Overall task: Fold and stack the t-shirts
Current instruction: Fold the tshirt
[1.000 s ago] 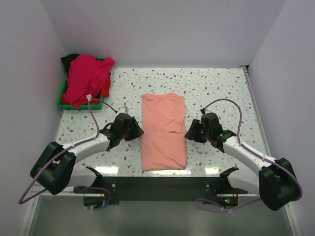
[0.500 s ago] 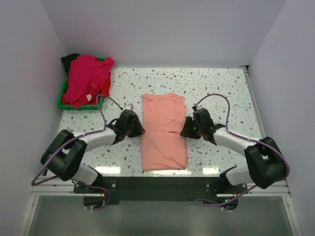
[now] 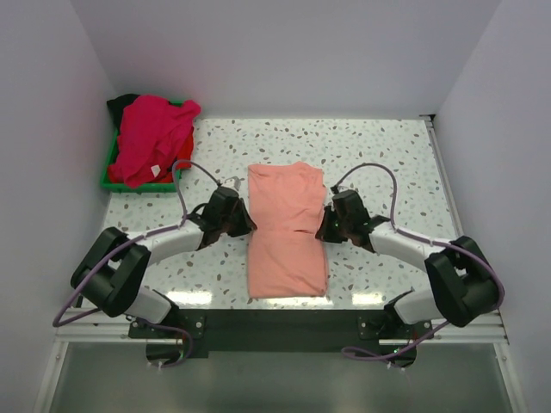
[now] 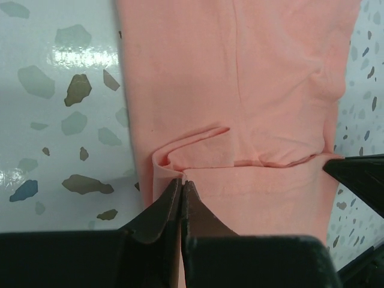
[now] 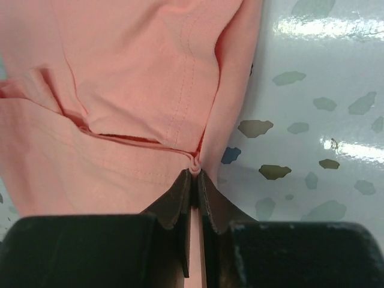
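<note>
The salmon-pink cloth t-shirt (image 3: pixel 287 245), a long folded strip, lies between the grippers, its long axis running away from the arm bases. The left gripper (image 4: pixel 182 183) is clamped on its left edge at mid-length, the right gripper (image 5: pixel 195 174) on its right edge opposite.

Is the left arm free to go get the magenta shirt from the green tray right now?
Probably not yet: the left hand is shut on the edge of the salmon shirt. Otherwise the path to the magenta shirt in the green tray looks open.
</note>
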